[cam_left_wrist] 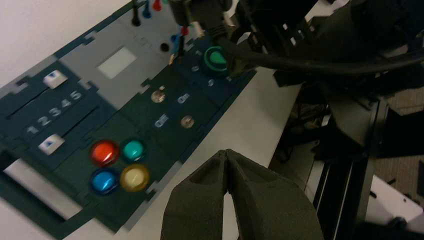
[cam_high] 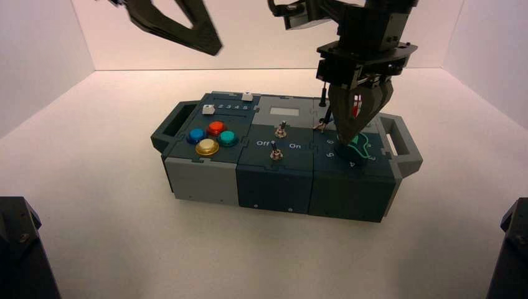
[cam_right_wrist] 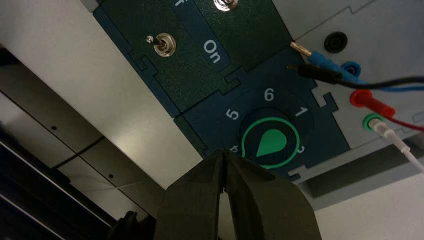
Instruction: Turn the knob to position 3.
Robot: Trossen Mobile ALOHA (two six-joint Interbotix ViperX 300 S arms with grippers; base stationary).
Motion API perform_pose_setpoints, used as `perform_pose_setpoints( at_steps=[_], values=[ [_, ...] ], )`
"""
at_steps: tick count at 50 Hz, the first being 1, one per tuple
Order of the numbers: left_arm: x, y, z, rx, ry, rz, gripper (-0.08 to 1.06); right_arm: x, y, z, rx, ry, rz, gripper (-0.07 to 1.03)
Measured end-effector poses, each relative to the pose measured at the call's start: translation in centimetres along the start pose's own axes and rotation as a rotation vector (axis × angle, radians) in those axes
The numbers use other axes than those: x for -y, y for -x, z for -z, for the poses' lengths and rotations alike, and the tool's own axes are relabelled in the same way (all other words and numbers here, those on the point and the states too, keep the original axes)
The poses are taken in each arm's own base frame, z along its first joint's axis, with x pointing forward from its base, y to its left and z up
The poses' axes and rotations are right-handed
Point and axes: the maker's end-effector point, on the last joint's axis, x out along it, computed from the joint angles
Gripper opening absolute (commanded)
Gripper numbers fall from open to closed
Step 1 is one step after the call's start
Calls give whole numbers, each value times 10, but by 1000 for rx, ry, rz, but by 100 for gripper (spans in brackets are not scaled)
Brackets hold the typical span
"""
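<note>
The knob (cam_right_wrist: 270, 142) is a dark round dial with a green teardrop and a teal ring, on the box's right end panel. Its pointed tip aims toward the partly covered 4 (cam_right_wrist: 233, 148). The digits 5, 6 and 1 show round the knob. Position 3 is hidden behind my right fingers. My right gripper (cam_right_wrist: 223, 151) is shut on nothing, its tips just above the panel at the knob's edge. The high view shows the right gripper (cam_high: 348, 138) low over the knob (cam_high: 359, 145). My left gripper (cam_left_wrist: 227, 151) is shut, raised and off to the left.
Plugged wires (cam_right_wrist: 350, 75) in black, blue, red and white run to sockets just behind the knob. Two metal toggle switches (cam_high: 281, 130) stand on the middle panel. Coloured push-buttons (cam_high: 212, 137) and two sliders (cam_high: 230, 103) are on the left part. A grey handle (cam_high: 405, 146) sticks out beside the knob panel.
</note>
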Motion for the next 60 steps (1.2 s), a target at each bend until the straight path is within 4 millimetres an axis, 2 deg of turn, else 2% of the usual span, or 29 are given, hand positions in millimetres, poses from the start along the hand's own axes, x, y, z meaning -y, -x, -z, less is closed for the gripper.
perform_pose_setpoints(
  at_steps=[16, 25, 37, 50, 60],
  values=[
    [17, -15, 10, -43, 11, 39, -3, 0, -1, 8, -8, -27, 0, -2],
    [17, -15, 17, -54, 51, 36, -3, 0, -2, 13, -6, -58, 1, -2],
    [7, -15, 39, -61, 106, -18, -3, -1, 6, 13, 32, -95, -2, -2],
    [4, -10, 54, -22, 139, -47, -3, -1, 12, 11, 67, -133, -4, -2],
    [3, -10, 62, -29, 145, -50, -3, -1, 9, 14, 61, -137, -3, -2]
  ],
)
